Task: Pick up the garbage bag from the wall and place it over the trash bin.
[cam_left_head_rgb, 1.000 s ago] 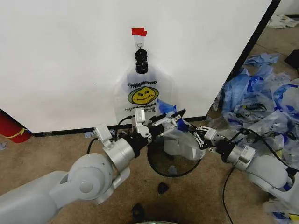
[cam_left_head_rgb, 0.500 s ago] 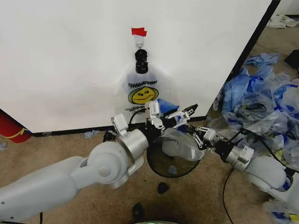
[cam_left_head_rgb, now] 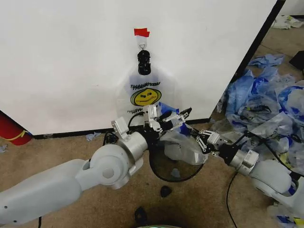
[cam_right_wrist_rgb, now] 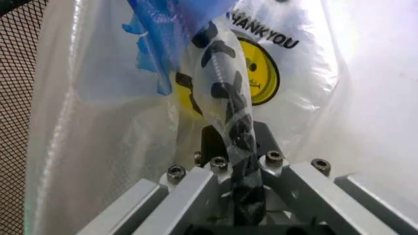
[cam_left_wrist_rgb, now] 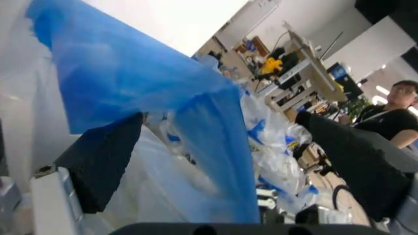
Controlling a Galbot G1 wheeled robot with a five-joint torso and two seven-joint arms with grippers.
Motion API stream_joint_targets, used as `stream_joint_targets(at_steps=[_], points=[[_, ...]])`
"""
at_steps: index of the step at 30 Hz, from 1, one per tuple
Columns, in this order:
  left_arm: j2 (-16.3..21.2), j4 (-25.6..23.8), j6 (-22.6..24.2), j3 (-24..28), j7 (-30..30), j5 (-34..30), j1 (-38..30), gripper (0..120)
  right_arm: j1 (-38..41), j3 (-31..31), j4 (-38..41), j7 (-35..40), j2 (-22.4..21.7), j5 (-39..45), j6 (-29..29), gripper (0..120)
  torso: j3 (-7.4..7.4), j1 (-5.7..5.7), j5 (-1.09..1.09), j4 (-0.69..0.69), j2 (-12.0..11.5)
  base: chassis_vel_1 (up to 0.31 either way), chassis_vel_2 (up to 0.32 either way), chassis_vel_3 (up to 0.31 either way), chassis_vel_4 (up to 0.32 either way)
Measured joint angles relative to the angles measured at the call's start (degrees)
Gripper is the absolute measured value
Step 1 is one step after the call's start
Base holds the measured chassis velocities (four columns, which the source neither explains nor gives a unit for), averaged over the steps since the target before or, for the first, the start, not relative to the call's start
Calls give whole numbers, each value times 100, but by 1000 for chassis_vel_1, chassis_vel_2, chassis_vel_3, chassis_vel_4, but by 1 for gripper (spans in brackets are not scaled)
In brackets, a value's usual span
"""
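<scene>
A translucent garbage bag (cam_left_head_rgb: 183, 147) with blue handles hangs between my two grippers over the round black wire-mesh trash bin (cam_left_head_rgb: 161, 173). My left gripper (cam_left_head_rgb: 183, 118) is open just above the bin's far rim, with the bag's blue handle (cam_left_wrist_rgb: 196, 103) stretched between its black fingers (cam_left_wrist_rgb: 98, 161). My right gripper (cam_left_head_rgb: 195, 137) comes in from the right and is shut on a printed fold of the bag (cam_right_wrist_rgb: 232, 122). A second bag with a yellow smiley face (cam_left_head_rgb: 146, 97) hangs on the white wall (cam_left_head_rgb: 61, 61) from a black clip (cam_left_head_rgb: 144, 61) under red tape (cam_left_head_rgb: 141, 32).
A heap of bluish plastic bags (cam_left_head_rgb: 266, 99) covers the floor on the right, past the wall's edge. A red cylinder (cam_left_head_rgb: 12, 130) lies at the wall's foot on the left. Two small dark objects (cam_left_head_rgb: 165, 191) sit on the carpet in front of the bin.
My left arm swung right toward the bin with the blue handle, then drew back slightly left. The right gripper kept its hold and barely moved.
</scene>
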Motion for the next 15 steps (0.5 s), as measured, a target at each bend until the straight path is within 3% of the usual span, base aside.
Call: stream_joint_targets(at_steps=[3, 15], points=[[-36, 47, 12, 68, -50, 24, -75, 100, -14, 12, 2, 15, -1, 0, 10, 0, 0, 0, 0, 1, 0, 0, 0, 0, 0], [50, 17, 6, 329, -223, 109, -369, 55, -185, 89, -36, 40, 1, -52, 109, 0, 0, 0, 0, 1, 0, 0, 0, 0, 0]])
